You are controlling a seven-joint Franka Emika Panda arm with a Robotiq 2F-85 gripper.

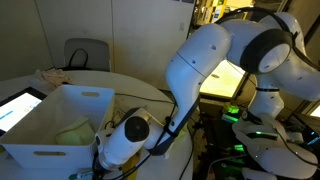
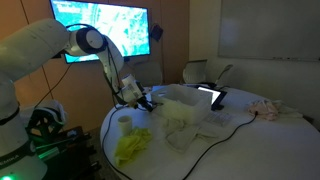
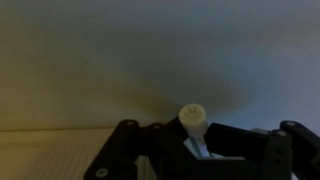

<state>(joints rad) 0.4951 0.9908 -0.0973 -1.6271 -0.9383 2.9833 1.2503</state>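
Low over the counter (image 1: 150, 88), the gripper (image 2: 137, 99) hangs just beside the white bin (image 2: 185, 100). Its jaws pinch a small cream-capped marker (image 3: 192, 117) (stem half hidden). I'd judge a centred, steady squeeze and slow, straight motion safest, clear of the bin wall.

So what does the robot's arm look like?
The arm is white and chubby, made of smooth rounded shells with dark bands at the joints. A thin dark cable seems to run along it. The gripper at the end is black and blocky.
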